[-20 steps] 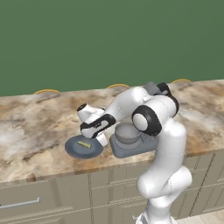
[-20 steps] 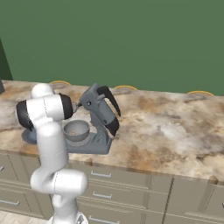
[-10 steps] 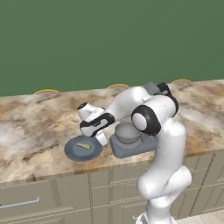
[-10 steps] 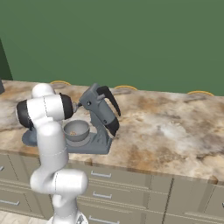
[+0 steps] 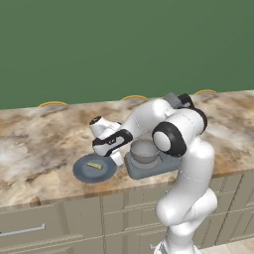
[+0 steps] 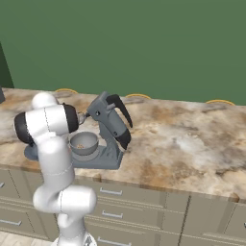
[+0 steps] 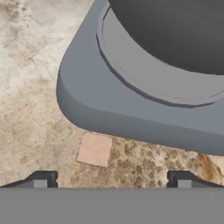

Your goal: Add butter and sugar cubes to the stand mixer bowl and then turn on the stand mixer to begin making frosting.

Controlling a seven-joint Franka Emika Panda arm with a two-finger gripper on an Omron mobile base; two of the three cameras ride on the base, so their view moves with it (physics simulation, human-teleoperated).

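Across the middle of the left base view, the white arm reaches toward the frame's left, low over a mottled brown stone counter (image 5: 34, 144). Its gripper (image 5: 118, 158) points down between a flat blue-grey plate (image 5: 82, 171) at left centre and the stand mixer (image 5: 149, 167) at centre. The small pale yellow butter (image 5: 95, 165) lies on that plate, just left of the gripper and apart from it.

Seen from the hand view, the two dark fingertips (image 7: 43, 179) sit far apart at the bottom corners with nothing between them, so the gripper (image 7: 111, 181) is spread wide and empty. A small tan square cube (image 7: 94, 149) lies on the counter at lower centre, just below the rounded corner of the mixer's grey base. The dark underside of the stand mixer bowl (image 7: 175, 30) fills the upper right.

At left centre of the right base view, the silvery bowl (image 6: 83, 143) sits on the mixer's base with something small and pale inside. The mixer's boxy head (image 6: 108, 117) is tilted up and back, with a black curved piece (image 6: 122, 109) arching over it.
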